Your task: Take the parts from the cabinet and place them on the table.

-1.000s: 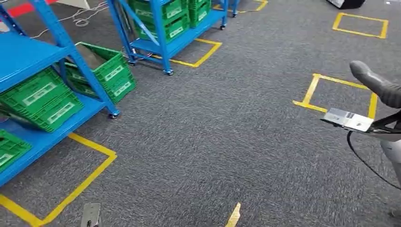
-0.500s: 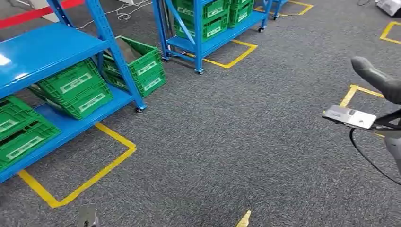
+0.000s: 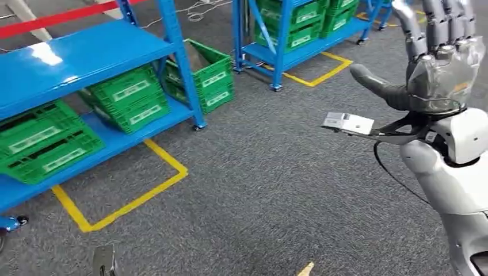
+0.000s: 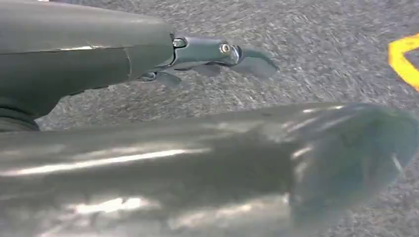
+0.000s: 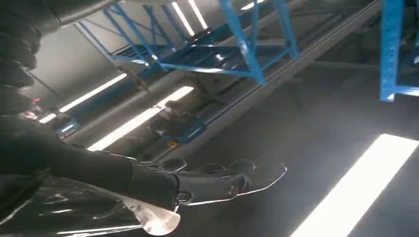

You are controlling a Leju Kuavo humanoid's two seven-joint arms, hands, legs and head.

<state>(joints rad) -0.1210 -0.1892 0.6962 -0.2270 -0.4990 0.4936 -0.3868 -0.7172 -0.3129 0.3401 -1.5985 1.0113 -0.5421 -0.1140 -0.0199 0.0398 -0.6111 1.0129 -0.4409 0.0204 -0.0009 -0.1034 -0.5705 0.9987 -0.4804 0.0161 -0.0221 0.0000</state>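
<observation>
Green crates [image 3: 129, 98] are sitting on the shelves of the blue cabinet [image 3: 86, 54], each bearing a white label too small to read; the parts inside cannot be made out. The robot's right hand [image 3: 443, 63] is rising palm-out above the grey carpet [image 3: 265, 190], fingers spread and holding nothing. Its left hand [image 4: 212, 54] is hanging over the carpet, fingers extended and empty. Yellow tape [image 3: 124, 201] is marking squares around the rack feet, and a second blue rack [image 3: 299, 29] is standing behind.

Open grey carpet [image 3: 276, 190] fills the centre and lower frame. Blue shelving [image 3: 75, 52] holding green crates [image 3: 129, 98] blocks the left; another rack [image 3: 288, 34] stands at upper centre.
</observation>
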